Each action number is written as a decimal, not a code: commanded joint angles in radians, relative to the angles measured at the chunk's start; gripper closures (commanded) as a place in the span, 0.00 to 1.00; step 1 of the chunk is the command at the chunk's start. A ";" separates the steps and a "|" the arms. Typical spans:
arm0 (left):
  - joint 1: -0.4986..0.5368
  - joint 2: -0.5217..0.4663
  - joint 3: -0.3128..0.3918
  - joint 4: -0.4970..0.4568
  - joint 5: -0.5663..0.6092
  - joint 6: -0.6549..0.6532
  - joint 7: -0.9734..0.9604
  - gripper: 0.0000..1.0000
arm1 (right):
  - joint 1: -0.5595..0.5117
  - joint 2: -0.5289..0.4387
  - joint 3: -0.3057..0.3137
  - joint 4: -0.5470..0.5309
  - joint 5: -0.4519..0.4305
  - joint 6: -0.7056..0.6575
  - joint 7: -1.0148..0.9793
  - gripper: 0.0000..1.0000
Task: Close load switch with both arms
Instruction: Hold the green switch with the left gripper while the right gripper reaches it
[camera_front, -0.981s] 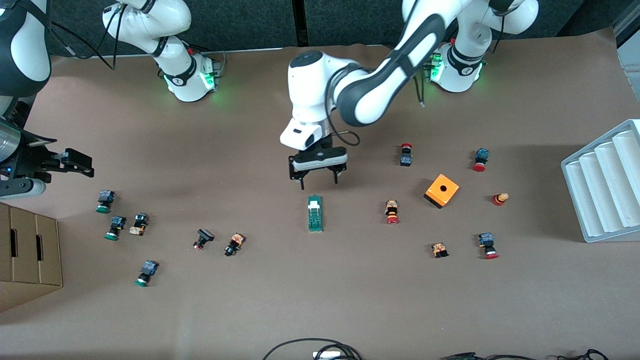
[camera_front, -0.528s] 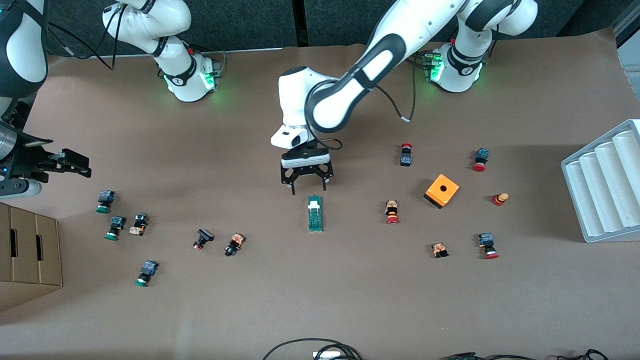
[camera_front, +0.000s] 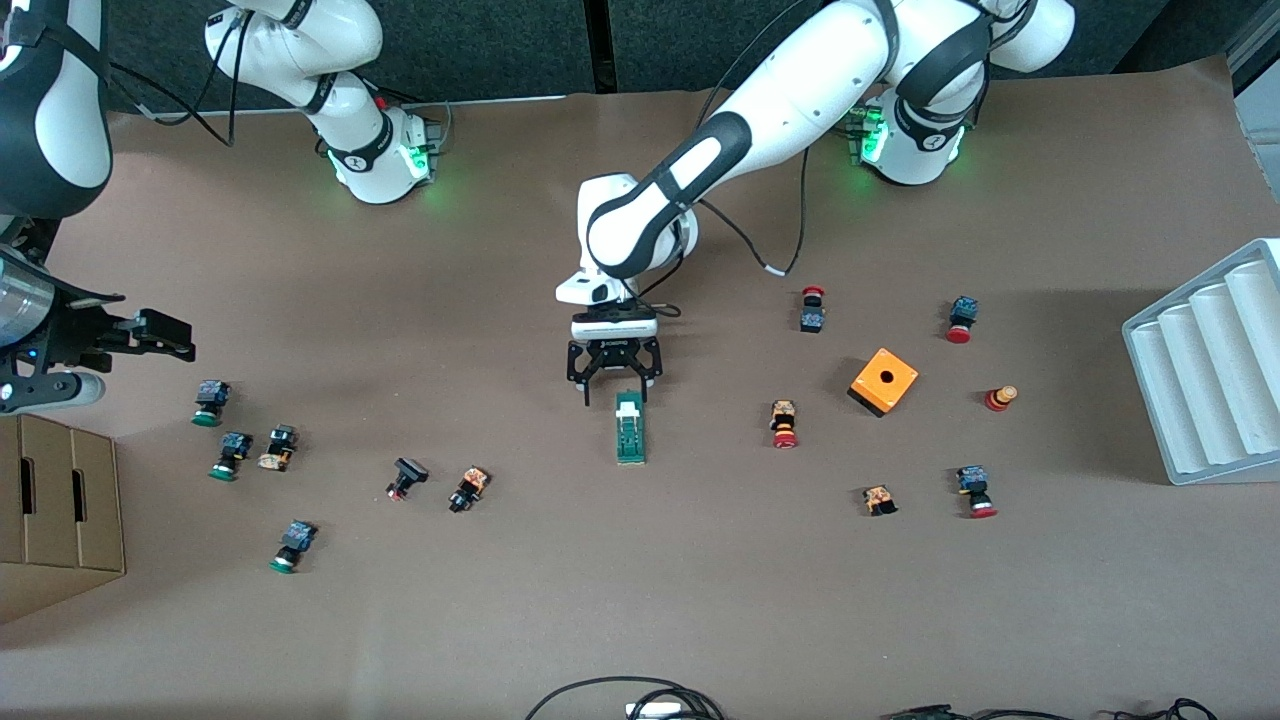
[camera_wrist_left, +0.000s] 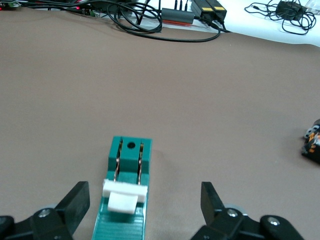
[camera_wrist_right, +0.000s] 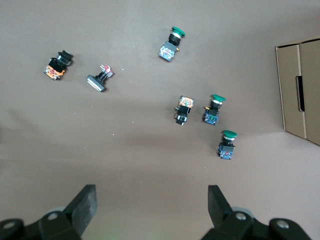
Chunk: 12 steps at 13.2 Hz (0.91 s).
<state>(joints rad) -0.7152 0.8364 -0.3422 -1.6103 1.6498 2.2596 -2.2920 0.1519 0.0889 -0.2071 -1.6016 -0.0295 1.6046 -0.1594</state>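
The load switch is a narrow dark-green block lying flat mid-table, its white lever tab at the end toward the robot bases. My left gripper is open and low over that tab end, its fingers still above the tab, not yet either side of it. In the left wrist view the switch and its tab appear between the open fingers of the left gripper. My right gripper is open and empty, waiting high over the right arm's end of the table; it also shows in the right wrist view.
An orange cube box and several red-capped push buttons lie toward the left arm's end. Green-capped buttons lie under the right gripper. A cardboard box and a white ridged tray stand at the table's ends. Cables lie at the front edge.
My left gripper has come down and toward the front camera, from short of the switch to over its tab end. The right gripper has barely shifted.
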 joint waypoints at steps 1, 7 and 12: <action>-0.038 0.029 0.011 0.007 0.065 -0.063 -0.047 0.01 | 0.009 0.021 0.003 0.006 -0.018 -0.011 -0.006 0.00; -0.056 0.078 0.011 -0.003 0.154 -0.170 -0.052 0.01 | 0.017 0.072 0.006 0.009 0.120 0.038 0.102 0.00; -0.079 0.084 0.011 -0.016 0.156 -0.204 -0.139 0.02 | 0.109 0.118 0.008 0.009 0.190 0.090 0.358 0.00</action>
<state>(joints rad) -0.7713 0.9198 -0.3390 -1.6157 1.7850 2.0940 -2.3759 0.2273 0.1834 -0.1951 -1.6017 0.1102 1.6729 0.0977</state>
